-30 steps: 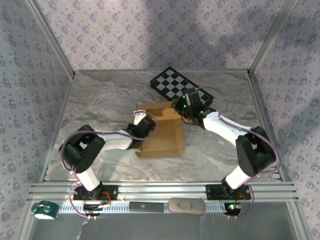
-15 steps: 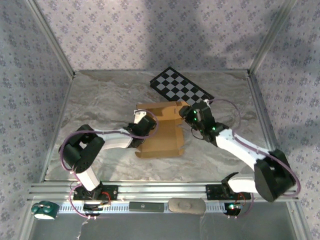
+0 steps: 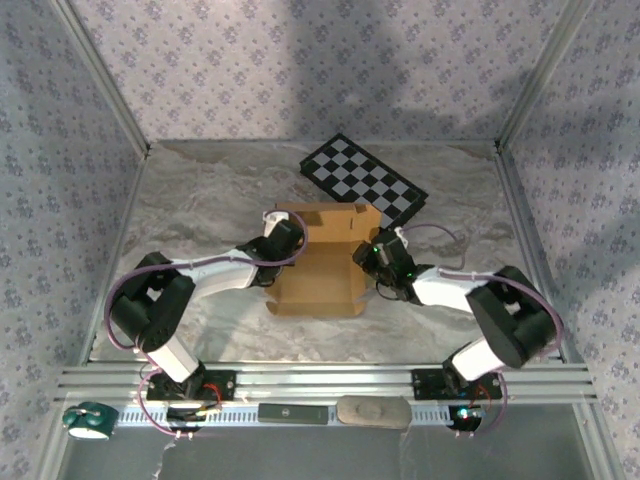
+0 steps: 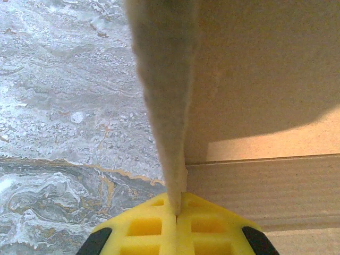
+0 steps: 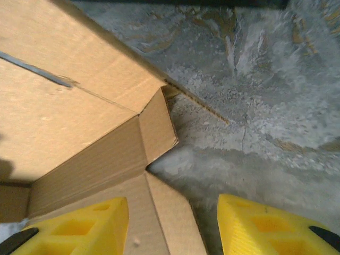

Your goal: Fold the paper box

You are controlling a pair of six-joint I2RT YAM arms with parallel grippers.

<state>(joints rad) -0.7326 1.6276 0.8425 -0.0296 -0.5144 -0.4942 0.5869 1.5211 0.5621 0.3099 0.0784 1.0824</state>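
Observation:
The tan paper box (image 3: 320, 265) lies partly folded in the middle of the marble table, its back wall standing up. My left gripper (image 3: 283, 235) is at the box's left back corner. In the left wrist view its yellow fingers (image 4: 154, 228) are shut on the edge of an upright cardboard flap (image 4: 164, 79). My right gripper (image 3: 370, 262) sits low at the box's right edge. There its jaws stand open (image 5: 172, 228), with the edge of the right side flap (image 5: 164, 212) between the yellow fingertips (image 5: 79, 228) and the box's inner corner (image 5: 154, 130) just ahead.
A black-and-white checkered board (image 3: 365, 180) lies behind the box to the right. Metal frame posts (image 3: 100, 80) and patterned walls enclose the table (image 3: 200, 200). The aluminium rail (image 3: 320, 380) with the arm bases runs along the near edge.
My right arm swung from behind the box down to its right edge and its gripper opened. The left gripper stayed nearly in place with its flap, and the back wall now stands up.

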